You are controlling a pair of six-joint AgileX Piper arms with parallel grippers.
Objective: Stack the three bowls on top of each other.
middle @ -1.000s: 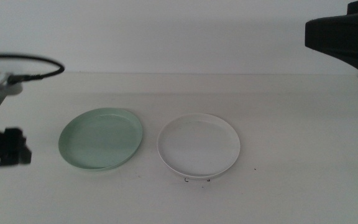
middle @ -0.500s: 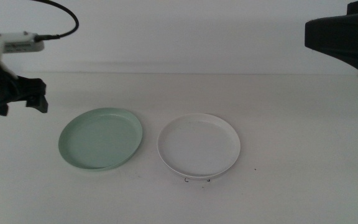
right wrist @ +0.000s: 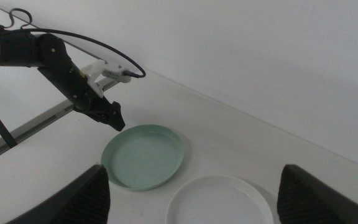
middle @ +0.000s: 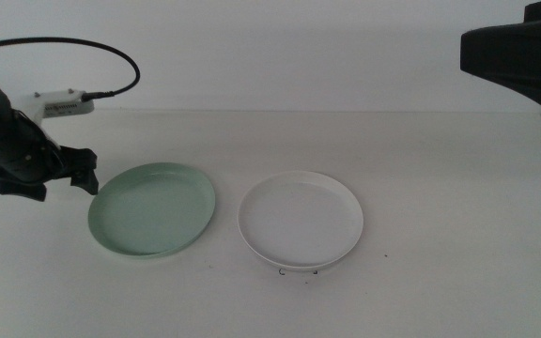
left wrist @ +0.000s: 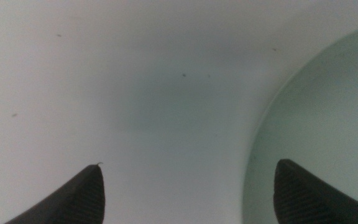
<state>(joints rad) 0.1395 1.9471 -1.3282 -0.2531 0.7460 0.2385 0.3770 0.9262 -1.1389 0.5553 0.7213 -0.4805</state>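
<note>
Bowls first: on my middle feed I see only two, both lying flat on the pale surface (middle: 440,282). The white bowl (middle: 301,219) sits nearest me, about mid-surface, with two small dark marks (middle: 298,271) on the surface just in front of its rim. The green bowl (middle: 153,208) is just beside it on the left, the rims close but apart.

My left gripper (middle: 90,175) hangs at the green bowl's far left edge; through its wrist camera the fingers (left wrist: 73,198) stand wide apart, one over bare surface, the other over the bowl's inside. A black cable (middle: 83,42) loops up from that arm.

My right gripper (right wrist: 191,199) waits high above the surface, fingers wide apart, looking down on both bowls.

Farther back, the surface ends at a plain white wall (middle: 280,52).
</note>
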